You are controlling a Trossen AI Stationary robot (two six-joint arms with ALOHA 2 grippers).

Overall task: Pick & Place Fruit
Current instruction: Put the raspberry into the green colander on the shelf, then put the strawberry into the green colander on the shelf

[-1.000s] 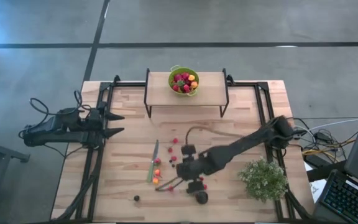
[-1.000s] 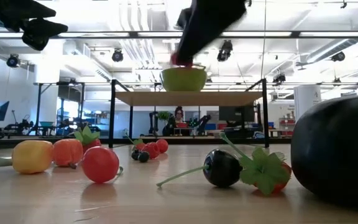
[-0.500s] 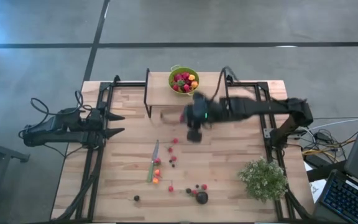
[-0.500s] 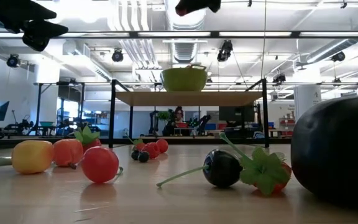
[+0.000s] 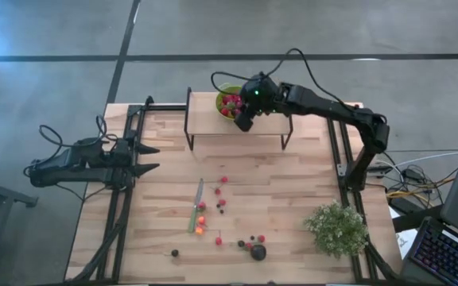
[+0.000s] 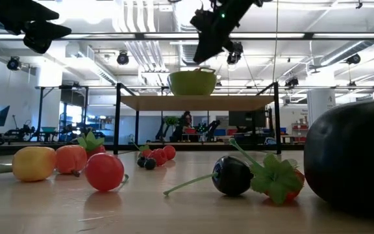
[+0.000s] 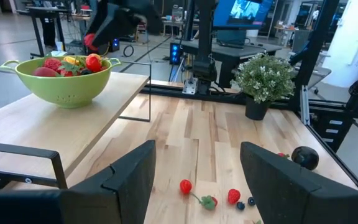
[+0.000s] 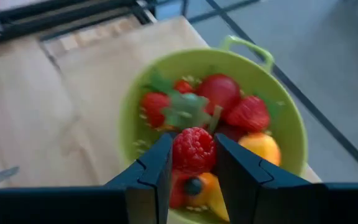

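Overhead, right gripper (image 5: 243,119) hides part of green bowl (image 5: 227,90); it pinches a bumpy red raspberry (image 8: 193,149). Left gripper (image 5: 151,159) idle, jaws wide.

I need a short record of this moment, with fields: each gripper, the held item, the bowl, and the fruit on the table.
right gripper: shut on a raspberry, above the green bowl
left gripper: open, empty, waiting at the table's left edge
green bowl: on the raised shelf, already holding mixed fruit
loose fruit: scattered on the table beside the knife
next step, probably: release the raspberry into the bowl
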